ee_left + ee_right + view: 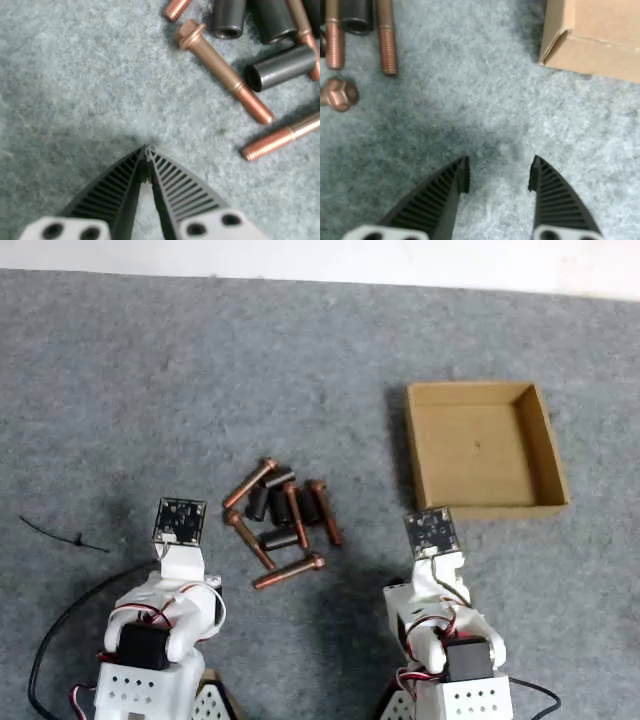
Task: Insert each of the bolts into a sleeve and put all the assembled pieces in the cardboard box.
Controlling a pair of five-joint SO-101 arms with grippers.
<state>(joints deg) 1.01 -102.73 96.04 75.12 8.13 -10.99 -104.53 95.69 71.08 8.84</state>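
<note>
Several copper bolts (288, 571) and dark sleeves (279, 539) lie in a loose pile on the grey carpet in the middle of the high view. The cardboard box (484, 448) sits empty at the right. My left gripper (148, 150) is shut with nothing in it, hovering over bare carpet just short of a bolt (222, 70) and a sleeve (281, 67). My right gripper (499, 175) is open over bare carpet, between the bolts (386, 37) and the box's corner (592, 35).
A black cable tie (65, 537) lies on the carpet at the far left. The left arm's body (160, 625) and the right arm's body (440, 625) stand at the near edge. Open carpet surrounds the pile and the box.
</note>
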